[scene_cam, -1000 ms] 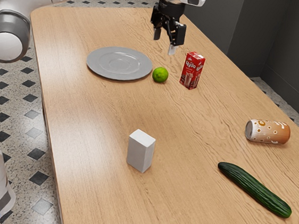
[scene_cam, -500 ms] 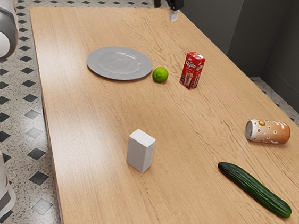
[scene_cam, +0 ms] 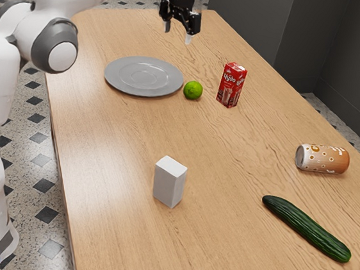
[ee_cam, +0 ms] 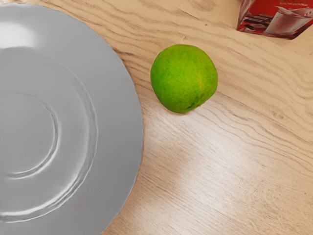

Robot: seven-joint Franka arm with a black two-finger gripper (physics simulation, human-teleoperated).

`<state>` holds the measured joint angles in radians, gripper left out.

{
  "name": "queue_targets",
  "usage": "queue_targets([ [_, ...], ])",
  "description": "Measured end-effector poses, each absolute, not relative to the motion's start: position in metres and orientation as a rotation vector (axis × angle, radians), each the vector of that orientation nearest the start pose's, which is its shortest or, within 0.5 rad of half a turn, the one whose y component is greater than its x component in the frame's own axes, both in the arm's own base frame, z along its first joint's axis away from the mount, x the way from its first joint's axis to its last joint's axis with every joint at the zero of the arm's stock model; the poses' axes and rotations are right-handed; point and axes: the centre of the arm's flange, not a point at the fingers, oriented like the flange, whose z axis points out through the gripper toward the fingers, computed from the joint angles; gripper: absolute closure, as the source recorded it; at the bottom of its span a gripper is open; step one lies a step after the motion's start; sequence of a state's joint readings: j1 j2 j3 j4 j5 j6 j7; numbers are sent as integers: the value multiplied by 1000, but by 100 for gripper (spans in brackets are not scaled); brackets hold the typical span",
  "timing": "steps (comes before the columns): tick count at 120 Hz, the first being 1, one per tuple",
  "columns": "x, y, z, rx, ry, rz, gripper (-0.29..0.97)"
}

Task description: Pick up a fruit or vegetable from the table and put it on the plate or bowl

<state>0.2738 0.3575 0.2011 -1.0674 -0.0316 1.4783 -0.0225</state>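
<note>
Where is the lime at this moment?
In the exterior view the lime sits on the table between the grey plate and the red carton, close to the plate's rim, touching neither.

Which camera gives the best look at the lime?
The wrist view: the lime sits close up and unobstructed beside the plate. The exterior view shows it as a small green ball between plate and carton.

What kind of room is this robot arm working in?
Probably a kitchen or dining area, as a simulator draws it. A long light wooden table bears a round grey plate, a green lime and a long dark green cucumber. Under it lies a black-and-white diamond-tiled floor.
</note>
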Motion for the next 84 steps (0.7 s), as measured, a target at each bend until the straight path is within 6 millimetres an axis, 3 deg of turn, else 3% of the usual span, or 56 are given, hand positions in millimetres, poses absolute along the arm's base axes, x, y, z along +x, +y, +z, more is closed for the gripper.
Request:
queue_targets([
  [13, 622, 270, 591, -2989, -655, -41, 0],
  [34, 643, 267, 571, -3009, -556, -109, 0],
  [42, 657, 271, 548, -3010, -523, -116, 0],
  [50, 683, 275, 517, -3024, -460, -132, 0],
  [57, 698, 277, 507, -3037, -394, -164, 0],
  [71, 693, 298, 478, -3058, -341, -100, 0],
  [84, 690, 303, 475, -3066, -283, -96, 0],
])
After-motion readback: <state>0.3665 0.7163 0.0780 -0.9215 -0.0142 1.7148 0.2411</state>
